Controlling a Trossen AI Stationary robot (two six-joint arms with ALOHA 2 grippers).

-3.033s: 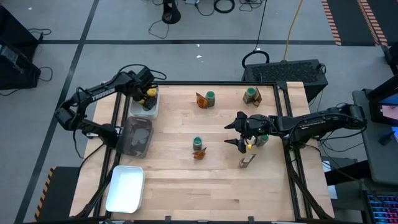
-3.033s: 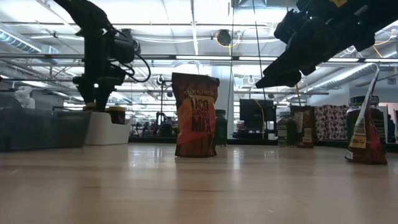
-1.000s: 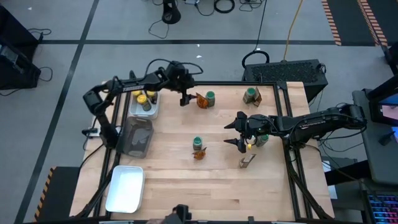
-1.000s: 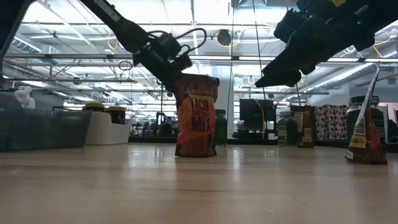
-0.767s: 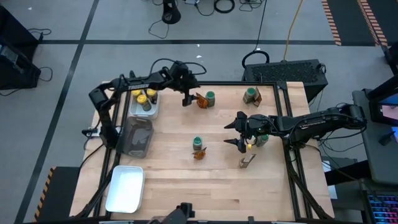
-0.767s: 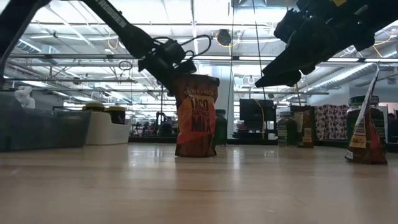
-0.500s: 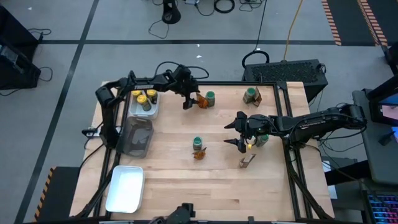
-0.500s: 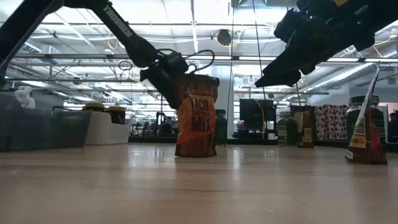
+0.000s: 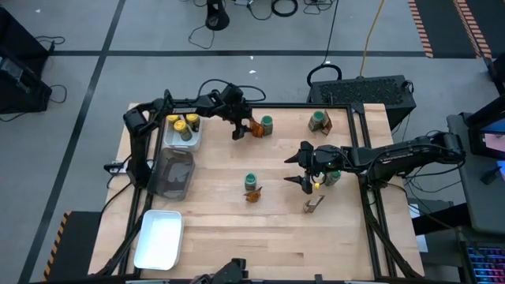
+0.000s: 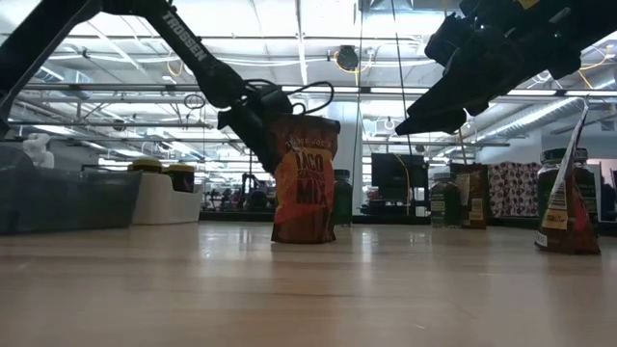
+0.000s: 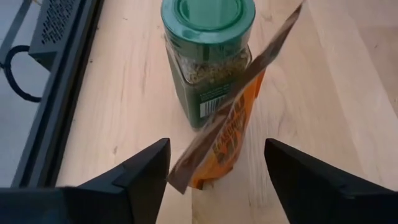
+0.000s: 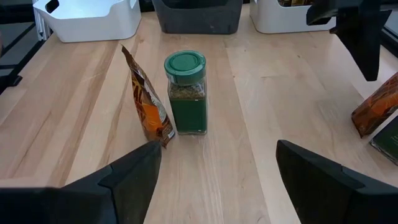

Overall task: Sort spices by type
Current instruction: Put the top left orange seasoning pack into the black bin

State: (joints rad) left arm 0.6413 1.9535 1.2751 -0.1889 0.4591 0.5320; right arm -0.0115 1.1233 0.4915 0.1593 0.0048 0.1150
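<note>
My left gripper point(image 11: 217, 180) is open at the table's far middle, its fingers on either side of an orange-brown packet point(image 11: 227, 130) that leans against a green-lidded jar point(image 11: 208, 56). In the high view that gripper point(image 9: 239, 130) is at the packet point(image 9: 254, 128). My right gripper point(image 9: 304, 167) hangs open over the table's right half and holds nothing. Below it stand a green-lidded jar point(image 12: 185, 93) and a packet point(image 12: 148, 102). Yellow-lidded jars point(image 9: 183, 124) stand in the far white tray point(image 9: 193, 142). My left gripper comes at the packet slanting down from the table's left. The packet's top corner point(image 11: 179, 179) shows right beside one finger point(image 11: 149, 171); I cannot tell whether they touch. The packet stands on the table against the jar.
A dark grey tray point(image 9: 173, 172) and a white tray point(image 9: 160, 238) lie along the left edge. At the far right are another green-lidded jar with a packet point(image 9: 318, 120); a packet point(image 9: 313, 204) and a jar point(image 9: 333, 177) sit near my right gripper. Bare wood shows at the near middle.
My left gripper has come down and gone far toward the table's right edge, onto the orange-brown packet by the far green-lidded jar. The packet and jar have stayed in place.
</note>
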